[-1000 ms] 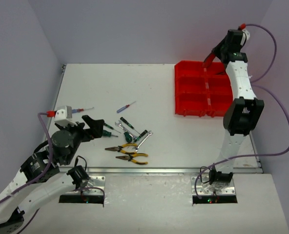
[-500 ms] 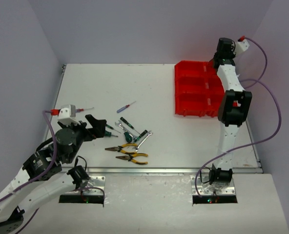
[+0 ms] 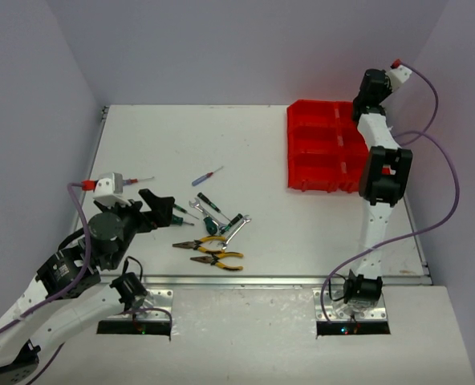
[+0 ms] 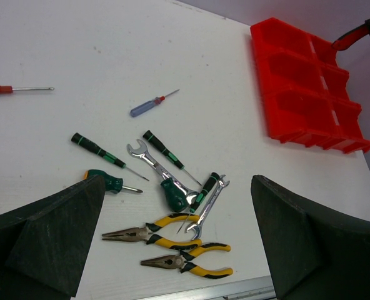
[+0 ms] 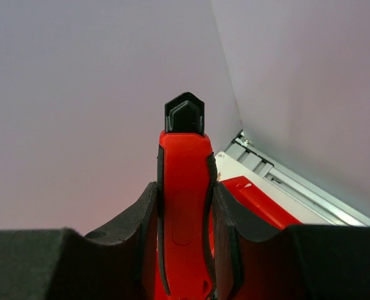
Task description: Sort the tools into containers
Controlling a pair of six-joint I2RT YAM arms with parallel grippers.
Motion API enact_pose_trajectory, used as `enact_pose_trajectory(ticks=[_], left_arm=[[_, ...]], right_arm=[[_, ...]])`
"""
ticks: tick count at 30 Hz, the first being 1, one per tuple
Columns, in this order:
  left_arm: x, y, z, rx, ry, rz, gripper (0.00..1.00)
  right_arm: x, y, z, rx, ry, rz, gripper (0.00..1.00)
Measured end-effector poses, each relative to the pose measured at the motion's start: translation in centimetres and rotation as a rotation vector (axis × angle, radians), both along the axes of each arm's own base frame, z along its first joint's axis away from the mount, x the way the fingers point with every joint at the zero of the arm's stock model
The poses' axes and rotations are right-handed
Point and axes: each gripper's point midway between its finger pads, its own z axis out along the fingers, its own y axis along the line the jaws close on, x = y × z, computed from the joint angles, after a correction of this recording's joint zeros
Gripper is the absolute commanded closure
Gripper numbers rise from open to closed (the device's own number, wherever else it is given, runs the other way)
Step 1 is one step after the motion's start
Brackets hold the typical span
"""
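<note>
Above the far right corner of the red tray, the right gripper is pinching a utility knife across its flat sides at mid-body, with the black nose sticking out past the fingers. We are judging the knife as light and stiff, with a smooth plastic shell that could slide under a loose pinch. Near the left arm, the left gripper is hanging over the loose tools with its fingers spread wide and holding nothing. On the table below it are lying two yellow-handled pliers, two wrenches and green-handled screwdrivers. We are expecting the pliers to be the heaviest, with handles that can swing, so best taken across both handles near the pivot. The screwdrivers are likely to roll.
</note>
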Motion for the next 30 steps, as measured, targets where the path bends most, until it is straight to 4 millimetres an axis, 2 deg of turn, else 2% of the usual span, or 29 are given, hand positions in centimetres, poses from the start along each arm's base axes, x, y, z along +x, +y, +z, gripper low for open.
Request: enact_pose_trajectory(ticks=[7, 13, 19, 21, 23, 27, 28, 30], left_arm=[[0.0, 0.0, 0.0, 0.000, 0.000, 0.000, 0.00], [0.0, 0.0, 0.0, 0.000, 0.000, 0.000, 0.00], [0.0, 0.0, 0.0, 0.000, 0.000, 0.000, 0.00], [0.0, 0.0, 0.0, 0.000, 0.000, 0.000, 0.00], [0.0, 0.0, 0.0, 0.000, 0.000, 0.000, 0.00], [-0.1, 0.1, 0.2, -0.007, -0.007, 0.000, 0.00], [-0.2, 0.2, 0.3, -0.011, -0.011, 0.000, 0.00], [-0.3, 0.3, 0.4, -0.018, -0.017, 0.000, 0.00]], right_arm=[[-0.1, 1.0, -1.4, -0.039, 0.010, 0.078, 1.00], [-0.4, 1.6, -1.8, -0.047, 0.004, 0.109, 1.00], [-0.9, 2.2, -3.4, -0.037, 0.033, 0.135, 0.90], [-1.0, 2.5, -3.9, -0.035, 0.043, 0.145, 0.77], [-1.0, 2.8, -4.3, -0.032, 0.051, 0.154, 0.50], [-0.9, 3.4, -4.3, -0.027, 0.052, 0.173, 0.29], [-1.0, 3.5, -4.0, -0.026, 0.050, 0.176, 0.27], [-1.1, 3.8, -3.1, -0.022, 0.042, 0.183, 0.17]])
